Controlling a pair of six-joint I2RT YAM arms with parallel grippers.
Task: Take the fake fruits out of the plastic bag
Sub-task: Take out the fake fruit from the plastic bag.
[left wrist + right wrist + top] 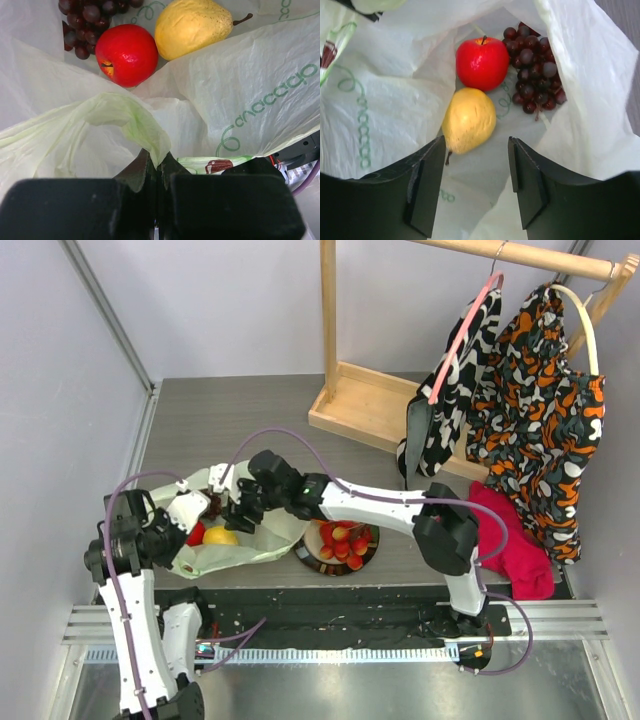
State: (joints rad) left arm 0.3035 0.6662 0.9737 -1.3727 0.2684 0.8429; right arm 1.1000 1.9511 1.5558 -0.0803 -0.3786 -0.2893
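The pale green plastic bag (pixel 245 552) lies open at the table's near left. In it are a red apple (pixel 482 62), a yellow pear-shaped fruit (pixel 468 120) and a dark purple grape bunch (pixel 535 75). The same three show in the left wrist view: apple (pixel 126 55), yellow fruit (pixel 192 27), grapes (pixel 85 20). My left gripper (pixel 156 161) is shut on a fold of the bag's edge (pixel 125 112) and holds it up. My right gripper (pixel 477 150) is open over the bag's mouth, just short of the yellow fruit. From above, the right gripper (pixel 240 516) is over the bag, the left gripper (pixel 192 512) at its left edge.
A dark-rimmed plate (pixel 312 558) with several red and orange fruits (pixel 340 543) sits right of the bag. A red cloth (pixel 515 540) lies at the near right. A wooden rack (pixel 365 400) with hanging patterned clothes (pixel 540 410) stands at the back right.
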